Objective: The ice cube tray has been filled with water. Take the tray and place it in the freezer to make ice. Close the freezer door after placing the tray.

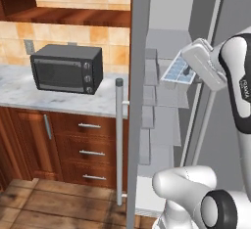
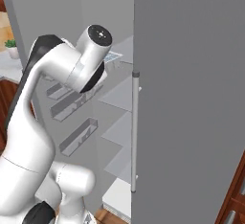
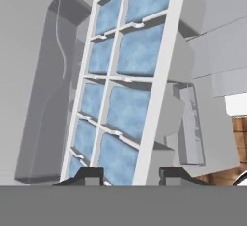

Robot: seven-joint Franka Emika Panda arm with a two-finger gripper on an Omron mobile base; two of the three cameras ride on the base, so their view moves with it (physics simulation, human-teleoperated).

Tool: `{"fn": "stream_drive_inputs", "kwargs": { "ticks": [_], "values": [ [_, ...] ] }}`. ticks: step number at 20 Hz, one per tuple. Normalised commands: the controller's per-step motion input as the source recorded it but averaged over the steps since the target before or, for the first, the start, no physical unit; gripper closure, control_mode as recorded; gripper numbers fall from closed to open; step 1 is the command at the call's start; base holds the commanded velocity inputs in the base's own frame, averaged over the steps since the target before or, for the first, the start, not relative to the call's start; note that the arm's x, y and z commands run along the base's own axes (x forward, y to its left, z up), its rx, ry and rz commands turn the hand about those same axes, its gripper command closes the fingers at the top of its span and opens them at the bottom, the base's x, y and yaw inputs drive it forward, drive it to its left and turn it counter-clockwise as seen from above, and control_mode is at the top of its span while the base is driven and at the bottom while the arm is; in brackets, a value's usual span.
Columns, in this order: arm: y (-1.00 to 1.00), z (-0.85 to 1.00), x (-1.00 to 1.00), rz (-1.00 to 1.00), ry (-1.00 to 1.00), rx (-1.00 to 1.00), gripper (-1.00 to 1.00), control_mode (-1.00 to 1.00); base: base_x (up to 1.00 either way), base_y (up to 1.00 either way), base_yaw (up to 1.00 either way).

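The gripper, center right of the left base view, clamps the tray, its 2 rows of water cells inside the open freezer.

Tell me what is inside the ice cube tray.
The ice cube tray holds pale blue water in two rows of square cells. The gripper covers its near end, so those cells stay hidden.

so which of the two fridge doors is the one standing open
The freezer door, seen edge-on with the long silver bar handle, stands open; the plain grey door is closed.
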Motion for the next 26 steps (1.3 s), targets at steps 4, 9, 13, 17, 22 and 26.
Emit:
{"fn": "stream_drive_inputs", "kwargs": {
  "ticks": [4,9,13,17,22,26],
  "values": [
    [0.00,0.07,0.23,-0.09,-0.10,0.00,1.00,-1.00,0.00,0.00,0.00],
    [0.00,0.16,0.07,-0.09,-0.20,0.00,1.00,-1.00,0.00,0.00,0.00],
    [0.00,0.48,0.15,-0.08,-0.04,0.01,1.00,-1.00,0.00,0.00,0.00],
    [0.00,0.50,0.28,-0.06,0.00,0.03,1.00,-1.00,0.00,0.00,0.00],
    [0.00,0.22,0.47,-0.03,0.00,0.02,1.00,-1.00,0.00,0.00,0.00],
    [0.00,0.00,0.56,-0.02,0.00,0.00,1.00,-1.00,0.00,0.00,0.00]
  ]
}}
